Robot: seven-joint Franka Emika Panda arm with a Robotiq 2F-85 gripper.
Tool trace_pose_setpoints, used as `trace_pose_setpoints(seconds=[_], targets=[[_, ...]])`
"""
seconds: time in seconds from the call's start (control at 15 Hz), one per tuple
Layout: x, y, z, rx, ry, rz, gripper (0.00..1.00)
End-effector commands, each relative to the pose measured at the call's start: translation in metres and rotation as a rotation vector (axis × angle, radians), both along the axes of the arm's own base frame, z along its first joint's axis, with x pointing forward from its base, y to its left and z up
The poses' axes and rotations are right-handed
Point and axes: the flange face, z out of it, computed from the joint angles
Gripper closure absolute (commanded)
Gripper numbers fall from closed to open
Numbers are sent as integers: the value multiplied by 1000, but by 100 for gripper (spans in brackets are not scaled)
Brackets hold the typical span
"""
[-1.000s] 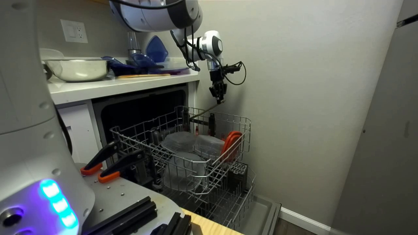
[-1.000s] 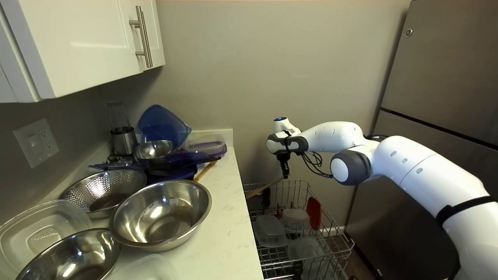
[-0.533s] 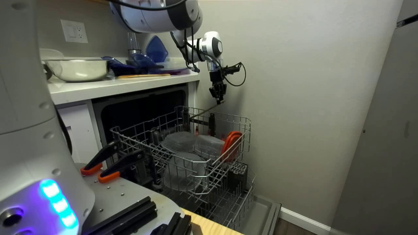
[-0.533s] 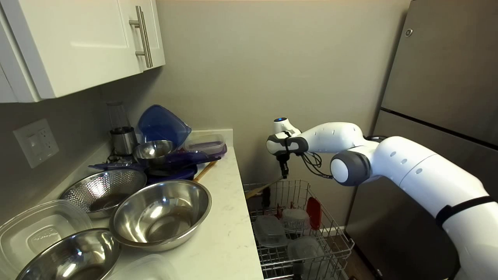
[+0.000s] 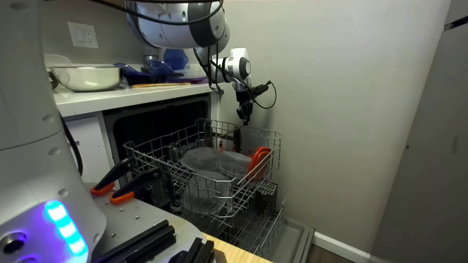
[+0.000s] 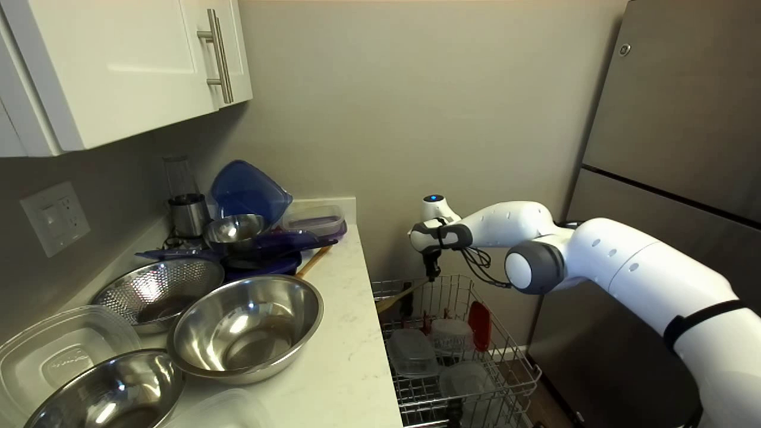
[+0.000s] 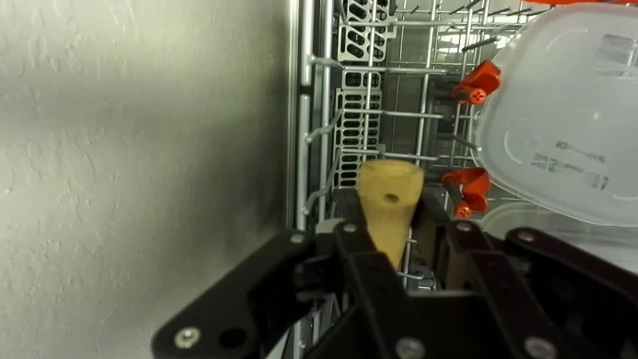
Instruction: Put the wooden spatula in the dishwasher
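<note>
My gripper (image 5: 246, 123) is shut on the handle end of the wooden spatula (image 5: 228, 133), over the far end of the dishwasher's upper rack. The spatula slants down from the fingers, and its wider blade (image 6: 390, 301) shows near the counter edge in an exterior view. In the wrist view the pale handle end (image 7: 391, 199) with its hole sits between the fingertips. The dishwasher (image 5: 161, 124) is open with its wire racks pulled out. I cannot tell whether the spatula touches the rack.
The upper rack holds clear plastic containers (image 5: 201, 159) and orange-red lids (image 5: 259, 160). Red clips (image 7: 471, 192) stand near the gripper. The wall (image 7: 149, 174) is close alongside. The counter (image 6: 351, 333) carries metal bowls (image 6: 247, 324), blue containers (image 6: 247, 193) and another wooden utensil (image 6: 314, 261).
The arm and gripper have moved down with the spatula, mostly in the last half second. The handle end is now lower, at about the height of the rack's far rim.
</note>
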Motion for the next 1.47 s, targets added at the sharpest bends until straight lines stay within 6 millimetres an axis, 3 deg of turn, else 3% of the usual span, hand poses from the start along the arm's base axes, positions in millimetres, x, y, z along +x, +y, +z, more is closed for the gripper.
trace_pose_setpoints(seconds=[0.0, 0.13, 0.2, 0.33, 0.73, 1.4], targets=[[4, -2, -3, 60, -44, 39, 93], [4, -1, -5, 71, -45, 42, 92], [3, 0, -6, 73, -41, 37, 45], [4, 0, -5, 82, -43, 33, 38], [5, -2, -3, 90, -49, 26, 1], [3, 5, 2, 103, -21, 31, 0]])
